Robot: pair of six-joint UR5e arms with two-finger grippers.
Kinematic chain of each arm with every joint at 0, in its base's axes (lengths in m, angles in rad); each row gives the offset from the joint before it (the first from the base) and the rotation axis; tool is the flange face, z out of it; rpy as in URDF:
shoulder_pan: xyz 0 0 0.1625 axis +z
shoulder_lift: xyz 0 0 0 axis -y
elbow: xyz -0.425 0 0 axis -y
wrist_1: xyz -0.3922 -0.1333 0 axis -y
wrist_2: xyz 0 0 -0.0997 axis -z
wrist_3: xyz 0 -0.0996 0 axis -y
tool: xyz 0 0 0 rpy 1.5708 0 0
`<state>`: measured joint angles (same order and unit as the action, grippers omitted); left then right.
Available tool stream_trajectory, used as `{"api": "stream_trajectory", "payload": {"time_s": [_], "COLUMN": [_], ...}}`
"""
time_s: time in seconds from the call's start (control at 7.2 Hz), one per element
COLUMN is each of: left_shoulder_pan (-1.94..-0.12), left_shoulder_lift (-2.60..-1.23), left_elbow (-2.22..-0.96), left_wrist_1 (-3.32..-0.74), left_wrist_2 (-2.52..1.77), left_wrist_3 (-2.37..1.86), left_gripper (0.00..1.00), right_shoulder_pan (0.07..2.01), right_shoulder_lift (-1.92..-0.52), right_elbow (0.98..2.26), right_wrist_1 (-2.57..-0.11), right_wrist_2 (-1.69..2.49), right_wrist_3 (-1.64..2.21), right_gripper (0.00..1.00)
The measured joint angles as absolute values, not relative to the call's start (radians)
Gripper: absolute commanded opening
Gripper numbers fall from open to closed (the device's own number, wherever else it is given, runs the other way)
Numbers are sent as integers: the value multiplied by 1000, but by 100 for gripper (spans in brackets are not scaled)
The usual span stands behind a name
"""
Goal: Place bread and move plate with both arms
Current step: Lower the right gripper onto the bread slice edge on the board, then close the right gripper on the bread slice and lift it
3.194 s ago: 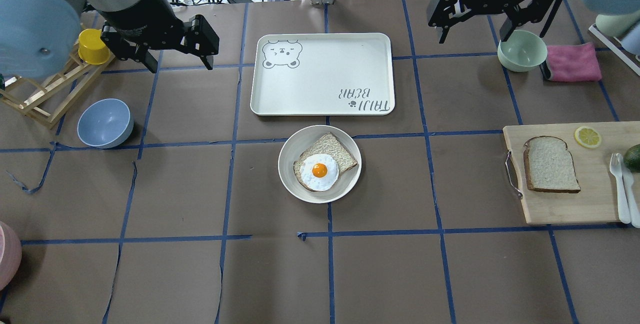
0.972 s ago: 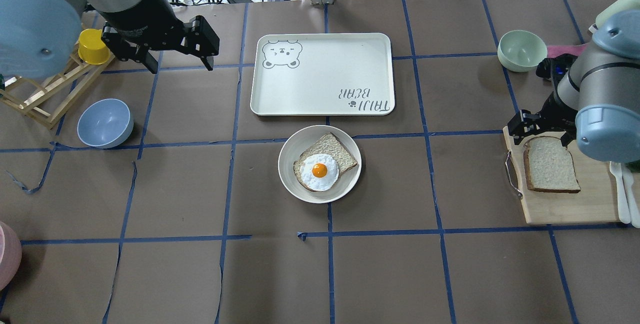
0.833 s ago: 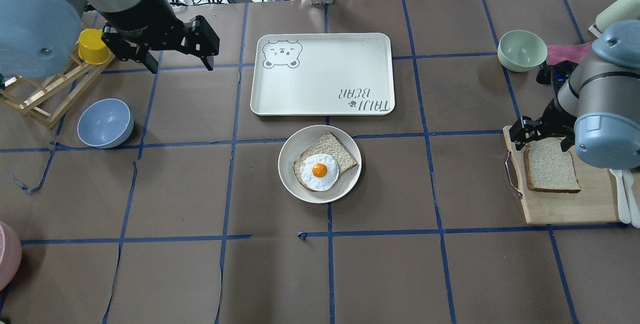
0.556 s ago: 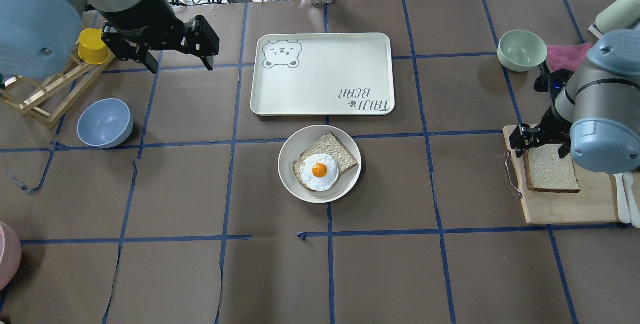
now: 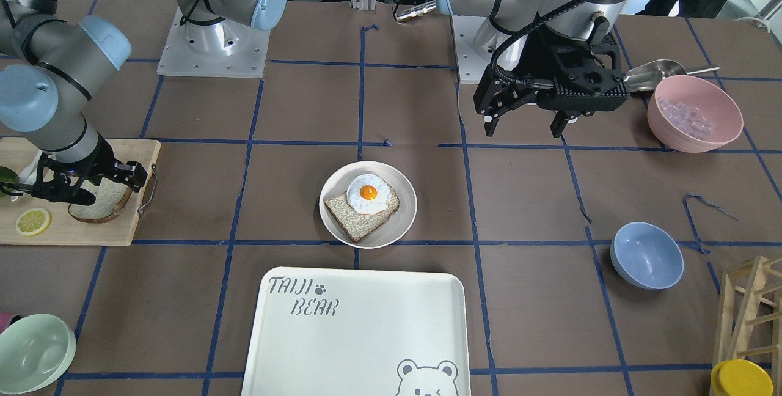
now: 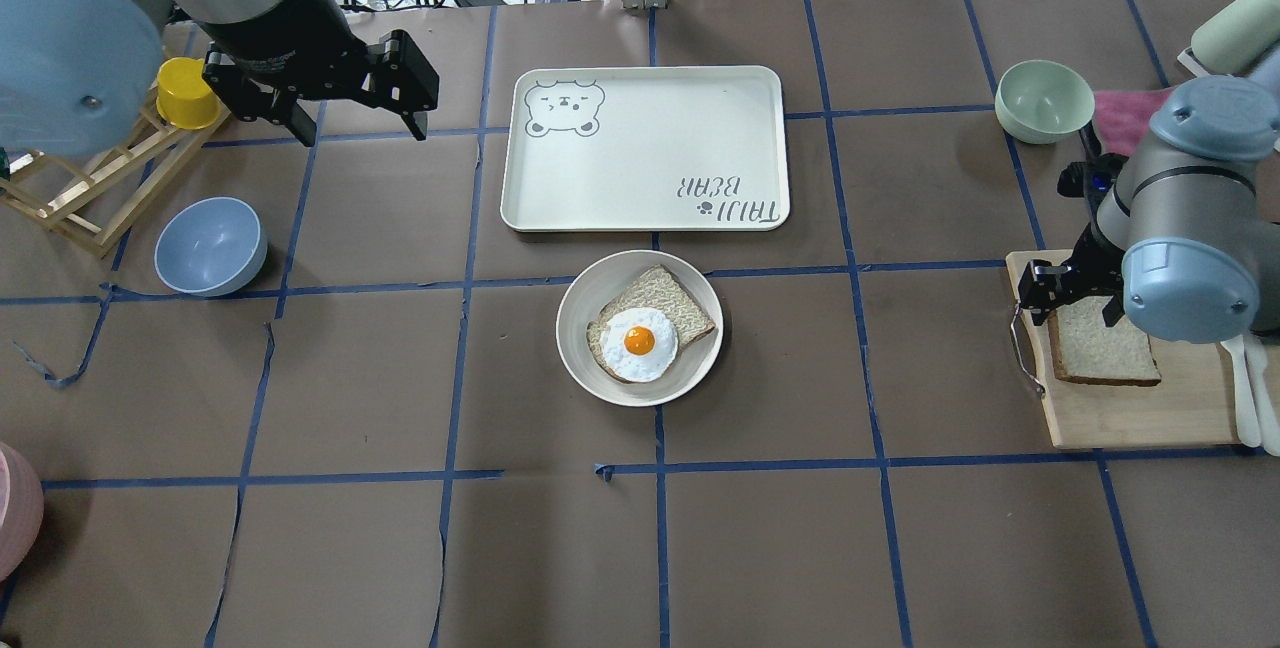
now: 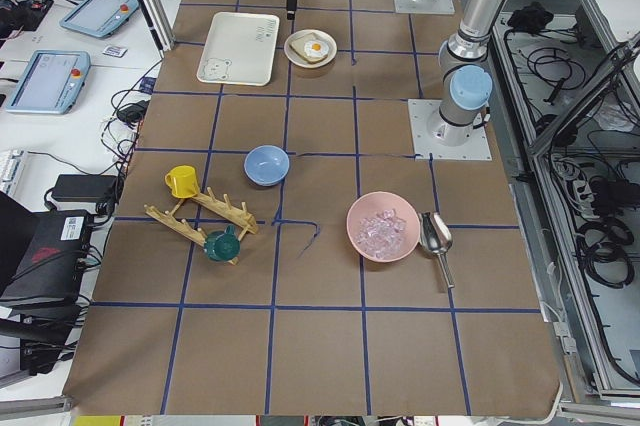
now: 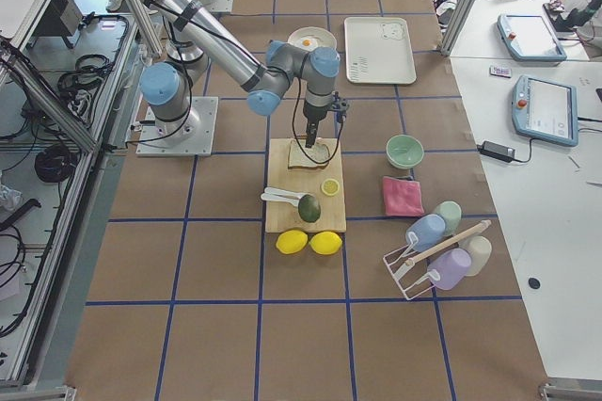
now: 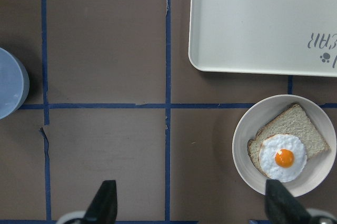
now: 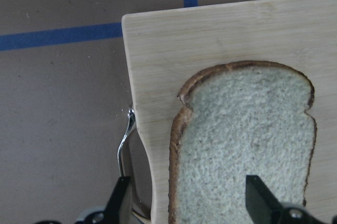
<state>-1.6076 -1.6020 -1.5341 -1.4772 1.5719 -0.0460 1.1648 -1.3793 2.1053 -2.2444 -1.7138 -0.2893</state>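
The bread (image 10: 247, 145) is lying flat on a wooden cutting board (image 6: 1130, 418) at the worktop's right end. It is a pale, fine-crumbed slice with a rounded top and a thin brown crust. The right gripper (image 6: 1075, 303) is hanging over its rounded end with its fingers spread, one over the crumb and one past the board's edge. The left gripper (image 6: 362, 123), also spread, is hovering well away. The plate (image 6: 575, 313) is sitting mid-worktop, carrying a darker slice with a fried egg. Beside it, the tray (image 5: 360, 335) is showing "TAIJI BEAR".
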Motion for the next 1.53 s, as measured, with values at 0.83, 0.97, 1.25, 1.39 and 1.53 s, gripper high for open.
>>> {"api": "stream_trajectory", "payload": {"time_s": [0.83, 0.97, 1.25, 1.39, 1.53], "left_shoulder_pan": [-1608, -1608, -1608, -1608, -1608], "left_shoulder_lift": [-1606, -1606, -1608, -1609, -1609], "left_elbow": [-1534, -1533, -1533, -1533, -1532], "left_wrist_1": [-1476, -1476, -1476, -1476, -1476], "left_wrist_2": [1570, 1570, 1568, 1568, 1568], "left_wrist_3": [-47, -48, -51, -52, -53], "left_gripper": [100, 100, 100, 100, 100], "right_shoulder_pan": [1158, 1158, 1157, 1156, 1155], "right_shoulder_lift": [-1332, -1328, -1316, -1315, -1319], "right_elbow": [2103, 2103, 2101, 2098, 2093], "right_wrist_1": [-2290, -2290, -2289, -2285, -2279], "right_wrist_2": [-1724, -1724, -1726, -1727, -1728], "right_wrist_3": [-314, -314, -314, -316, -320], "right_gripper": [32, 23, 0, 0, 0]}}
